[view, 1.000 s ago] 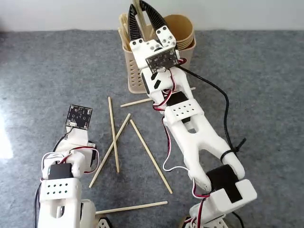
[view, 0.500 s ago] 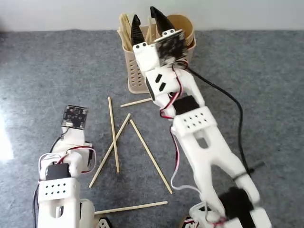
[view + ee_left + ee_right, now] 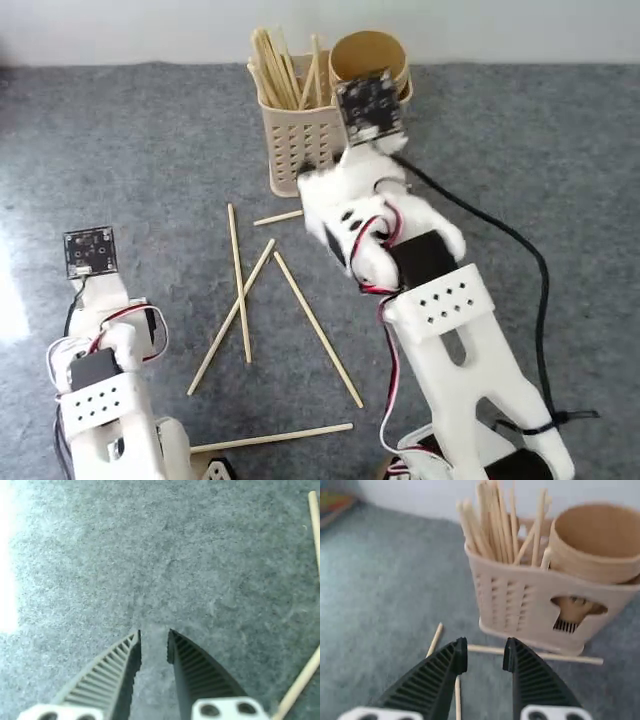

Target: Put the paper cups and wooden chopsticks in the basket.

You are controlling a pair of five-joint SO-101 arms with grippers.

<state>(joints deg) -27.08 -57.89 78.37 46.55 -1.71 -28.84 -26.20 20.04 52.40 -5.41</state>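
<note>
The basket (image 3: 290, 150) holds paper cups (image 3: 370, 55) and chopsticks (image 3: 283, 68); five loose chopsticks (image 3: 315, 325) lie at its six o'clock; left gripper (image 3: 154, 635), right gripper (image 3: 485, 655) parted, empty.

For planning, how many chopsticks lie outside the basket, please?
5 chopsticks: three clustered mid-table, one beside the basket, one nearest the arm bases; the right arm may hide more.

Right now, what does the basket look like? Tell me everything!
The basket is beige and plastic-looking, with rows of small slots in its walls. It stands upright at the back of the grey table. A bundle of wooden chopsticks sticks up from one side, and stacked brown paper cups fill the other. One loose chopstick lies right by its base.
</note>
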